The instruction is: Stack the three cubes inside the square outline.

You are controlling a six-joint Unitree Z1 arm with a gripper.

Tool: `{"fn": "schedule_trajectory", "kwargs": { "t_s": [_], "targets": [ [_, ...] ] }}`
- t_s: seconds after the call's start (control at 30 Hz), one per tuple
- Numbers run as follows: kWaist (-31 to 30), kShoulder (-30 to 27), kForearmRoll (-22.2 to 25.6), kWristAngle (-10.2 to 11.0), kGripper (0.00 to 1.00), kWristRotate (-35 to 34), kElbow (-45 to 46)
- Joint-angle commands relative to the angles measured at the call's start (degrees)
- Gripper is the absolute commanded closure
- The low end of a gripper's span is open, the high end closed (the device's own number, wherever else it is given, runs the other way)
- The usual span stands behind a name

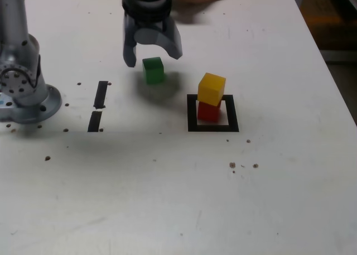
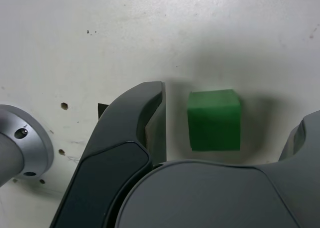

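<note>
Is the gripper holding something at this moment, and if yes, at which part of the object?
Nothing is held. The gripper is open above the green cube, which sits on the table between the jaws, untouched.

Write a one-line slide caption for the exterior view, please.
Open gripper above the green cube; yellow cube stacked on red cube inside the square outline.

Exterior view raised in front of the table [image 1: 167,199], angled down across its whole top, arm's base [image 1: 22,93] at its left, wrist view close behind the gripper [image 2: 225,118], facing down at the tabletop, both sharing the green cube [image 1: 153,70] and gripper [image 1: 152,57]
</note>
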Motion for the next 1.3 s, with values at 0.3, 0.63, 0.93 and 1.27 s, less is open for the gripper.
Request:
{"fn": "schedule_trajectory", "kwargs": {
  "t_s": [0.3, 0.63, 0.93, 1.27],
  "targets": [
    [2.6, 4.9, -6.7, -4.3, 0.08, 2.9, 1.6],
    [5.5, 5.8, -6.6, -5.4, 0.44, 3.9, 2.9],
    [5.7, 3.6, -6.5, -4.8, 0.99, 4.8, 3.1],
    [2.7, -1.8, 5.6, -3.4, 1.0, 6.5, -1.3]
  ]
}}
